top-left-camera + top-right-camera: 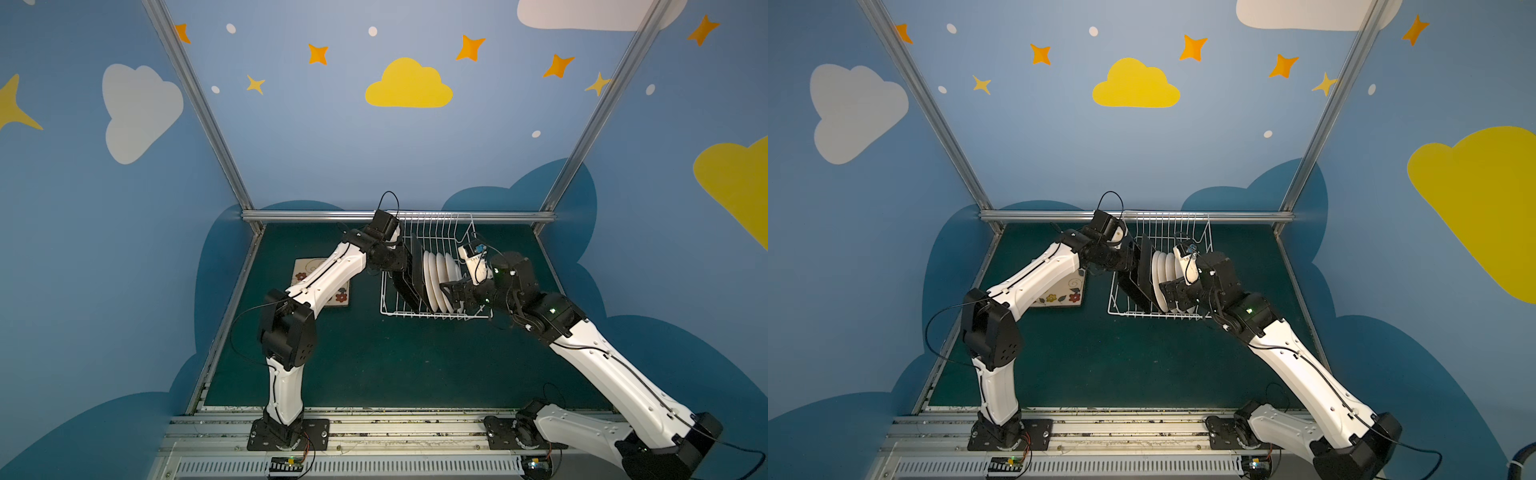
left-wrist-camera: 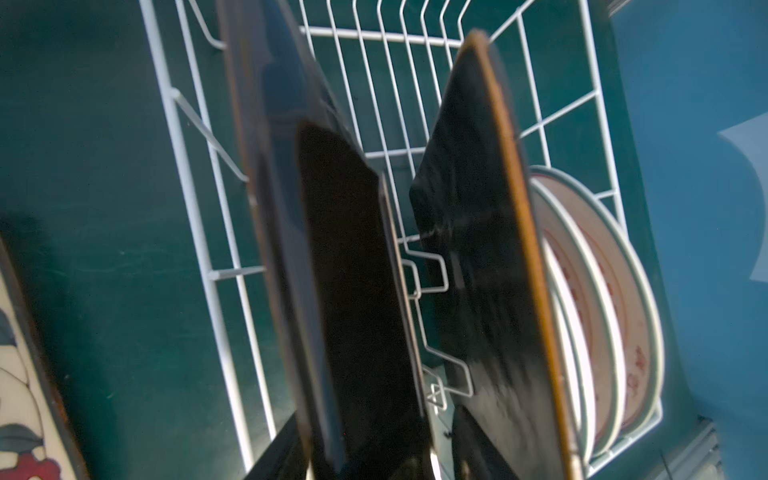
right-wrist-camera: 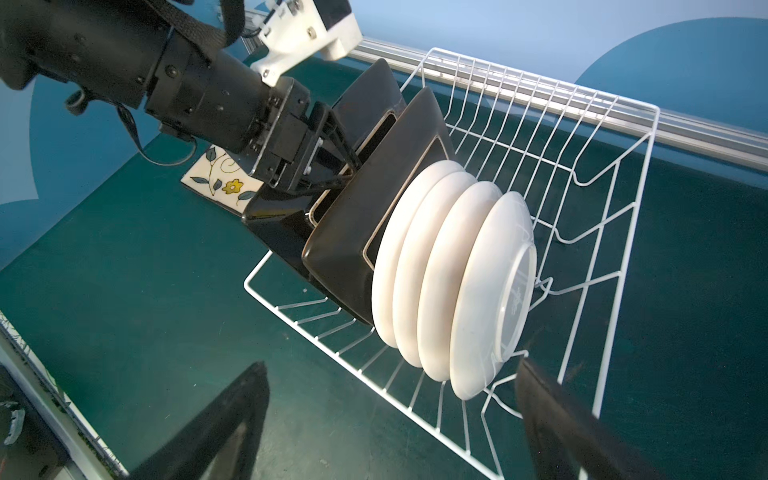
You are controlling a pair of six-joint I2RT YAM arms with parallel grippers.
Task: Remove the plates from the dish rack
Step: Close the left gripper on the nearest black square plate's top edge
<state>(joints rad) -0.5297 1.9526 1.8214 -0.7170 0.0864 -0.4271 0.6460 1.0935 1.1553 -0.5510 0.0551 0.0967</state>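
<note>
And the left gripper (image 3: 353,170) straddles the outermost square plate (image 3: 368,95) at nine o'clock in the dish rack (image 1: 432,228), pinch unclear; right gripper (image 3: 390,363) gapes wide, four o'clock of the round plates (image 3: 478,291)

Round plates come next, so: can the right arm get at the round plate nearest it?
Probably yes: the open right gripper faces the nearest round plate, nothing between; the neighbouring plate sits close, though.

Left arm (image 1: 320,278) covers much of the flowered plate (image 1: 338,297); its jaws' hold seems blurred.
</note>
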